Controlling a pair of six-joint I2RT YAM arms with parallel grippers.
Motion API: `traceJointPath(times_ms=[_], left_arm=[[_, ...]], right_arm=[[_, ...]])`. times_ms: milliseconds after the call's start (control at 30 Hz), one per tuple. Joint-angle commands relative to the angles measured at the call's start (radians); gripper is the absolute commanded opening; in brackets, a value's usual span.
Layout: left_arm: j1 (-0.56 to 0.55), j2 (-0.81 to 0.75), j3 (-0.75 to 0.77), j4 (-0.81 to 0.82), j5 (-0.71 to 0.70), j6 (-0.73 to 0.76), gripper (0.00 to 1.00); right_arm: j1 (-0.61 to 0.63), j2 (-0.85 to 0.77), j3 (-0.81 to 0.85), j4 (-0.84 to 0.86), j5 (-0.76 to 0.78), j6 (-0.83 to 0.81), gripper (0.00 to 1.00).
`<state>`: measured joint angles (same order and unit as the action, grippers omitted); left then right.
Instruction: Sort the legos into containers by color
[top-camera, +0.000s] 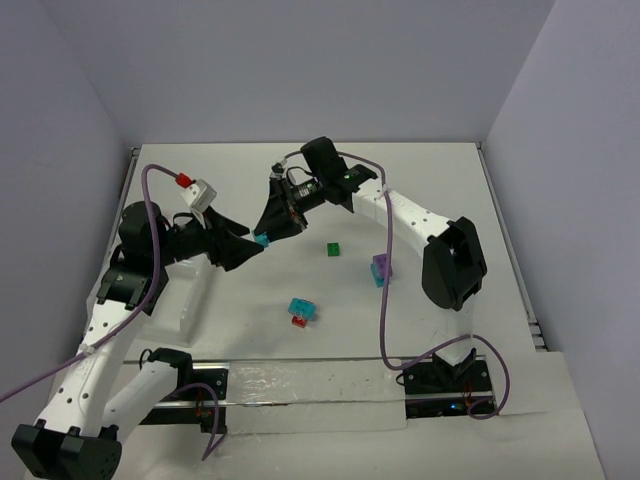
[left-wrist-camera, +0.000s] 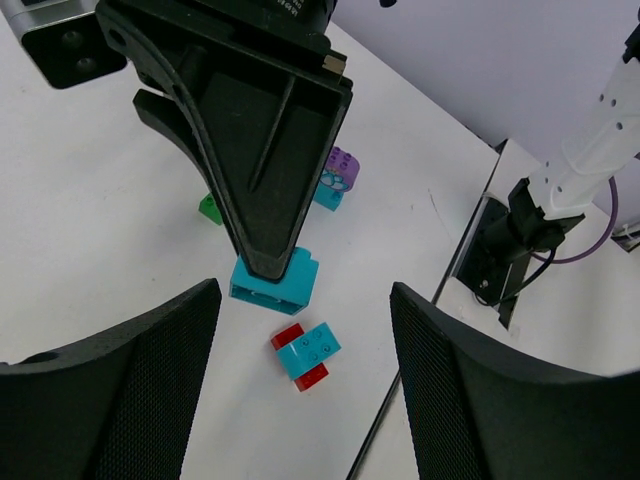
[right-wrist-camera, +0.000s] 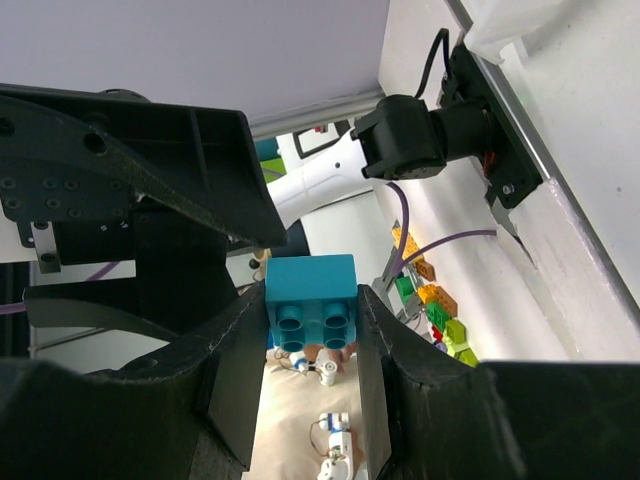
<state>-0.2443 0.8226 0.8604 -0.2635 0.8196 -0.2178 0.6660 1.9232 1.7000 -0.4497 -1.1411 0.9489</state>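
Right end effector (right-wrist-camera: 312, 330) is closed on a single cyan brick (right-wrist-camera: 312, 300), one finger pressed on each side face, with the brick right at the fingertips. From overhead it sits left of centre over the bench (top-camera: 430, 180), tips angled down and toward the left side. Left end effector (left-wrist-camera: 305, 295) is open, fingers wide apart and holding nothing. It faces the right one nearly tip to tip, and in its wrist view the held cyan brick shows just ahead of the gap between its fingers, touching neither. That brick hangs well above the bench (overhead, both sets of fingers crowd the spot). Loose on the bench:

- a green brick (top-camera: 332, 249) just right of the two end effectors
- a purple-and-cyan pair (top-camera: 380, 268) further right
- a cyan-and-red pair (top-camera: 301, 312) nearer the front, roughly centre

These three lie apart from each other and from both end effectors. The clear tray (top-camera: 300, 385) lies along the left side of the bench, well apart from every brick. All the bricks in view are outside it, on the open bench or in the right end effector's grip.
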Motion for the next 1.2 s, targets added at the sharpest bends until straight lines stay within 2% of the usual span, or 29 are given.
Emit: traceJointPath(times_ms=[0,333,533,800,833,867,900,933,967,1000,1067,1133,1167], left_arm=[[-0.033,0.019,-0.004,0.077,0.005,-0.013,0.75],[-0.074,0.042,-0.019,0.079,-0.03,-0.011,0.71],[-0.081,0.05,-0.034,0.099,-0.054,-0.028,0.53],[-0.082,0.059,-0.046,0.113,-0.066,-0.04,0.45],[-0.082,0.061,-0.045,0.114,-0.067,-0.041,0.38],[-0.082,0.064,-0.043,0.114,-0.069,-0.044,0.26],[-0.082,0.067,-0.04,0.112,-0.074,-0.046,0.08],[-0.082,0.069,-0.038,0.11,-0.076,-0.046,0.01],[-0.082,0.071,-0.034,0.099,-0.083,-0.046,0.0],[-0.082,0.072,-0.031,0.087,-0.089,-0.046,0.0],[-0.082,0.066,-0.031,0.07,-0.099,-0.049,0.0],[-0.082,0.048,-0.04,0.049,-0.121,-0.055,0.0],[-0.082,0.035,-0.044,0.041,-0.132,-0.059,0.0]], right_arm=[[0.012,-0.018,0.03,0.06,-0.044,0.03,0.0],[0.012,-0.035,0.013,0.063,-0.046,0.027,0.0],[0.012,-0.041,0.009,0.06,-0.048,0.024,0.0],[0.012,-0.038,0.019,0.051,-0.055,0.016,0.0],[0.012,-0.038,0.019,0.05,-0.056,0.016,0.0],[0.012,-0.037,0.017,0.05,-0.057,0.015,0.0],[0.011,-0.036,0.016,0.051,-0.057,0.014,0.0],[0.01,-0.037,0.014,0.052,-0.058,0.014,0.0],[0.009,-0.037,0.012,0.055,-0.057,0.013,0.01],[0.006,-0.037,0.01,0.057,-0.053,0.013,0.09],[0.001,-0.039,0.007,0.058,-0.047,0.013,0.33],[-0.011,-0.044,0.006,0.054,-0.035,0.008,0.43],[-0.016,-0.047,0.005,0.057,-0.032,0.007,0.44]])
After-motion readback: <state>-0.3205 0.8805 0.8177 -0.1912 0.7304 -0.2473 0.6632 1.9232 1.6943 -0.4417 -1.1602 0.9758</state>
